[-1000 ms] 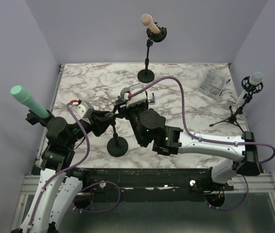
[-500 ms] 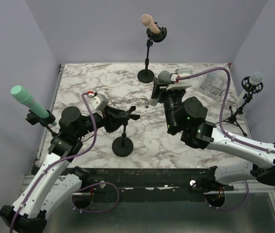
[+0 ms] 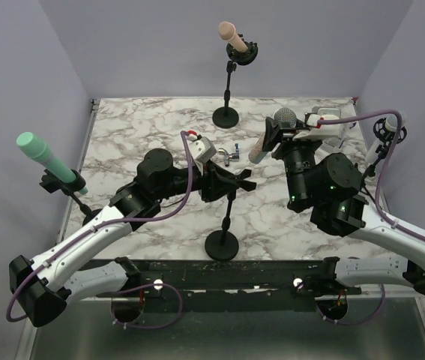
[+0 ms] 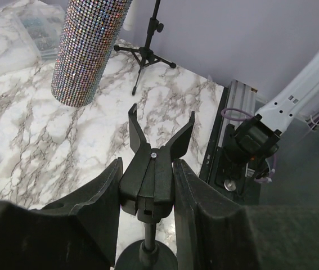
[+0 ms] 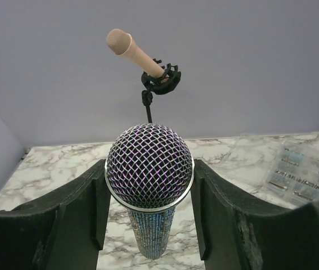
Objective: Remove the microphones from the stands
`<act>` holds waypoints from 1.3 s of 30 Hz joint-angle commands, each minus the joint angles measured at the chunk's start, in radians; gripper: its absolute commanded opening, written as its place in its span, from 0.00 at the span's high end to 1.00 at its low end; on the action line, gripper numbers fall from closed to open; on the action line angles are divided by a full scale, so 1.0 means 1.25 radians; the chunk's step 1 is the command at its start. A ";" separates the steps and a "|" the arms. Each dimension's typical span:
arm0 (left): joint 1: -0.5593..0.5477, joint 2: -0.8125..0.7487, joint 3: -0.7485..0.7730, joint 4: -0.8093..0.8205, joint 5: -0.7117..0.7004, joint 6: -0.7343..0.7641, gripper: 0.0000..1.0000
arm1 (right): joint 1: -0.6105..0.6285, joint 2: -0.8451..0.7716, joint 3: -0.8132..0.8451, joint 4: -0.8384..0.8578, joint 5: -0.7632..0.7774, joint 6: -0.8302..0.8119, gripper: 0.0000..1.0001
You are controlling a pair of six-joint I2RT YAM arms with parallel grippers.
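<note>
Marble worktop (image 3: 145, 127) under lavender walls carries the two arms' work. Near its front edge stands the stand (image 3: 222, 244), its forked clip bare. The left pincer (image 4: 148, 191) is clamped on the stand just below that clip. The right pincer (image 5: 148, 197) is closed on the microphone (image 5: 149, 166), one finger on each side. It holds the microphone in the air towards the worktop's right edge, mesh head up and apart from the stand. A pink microphone (image 3: 228, 34) sits on another stand at the far edge.
</note>
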 commanded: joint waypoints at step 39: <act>-0.029 0.138 0.428 -0.190 -0.156 0.171 0.02 | -0.003 0.054 0.218 -0.148 -0.258 0.139 0.99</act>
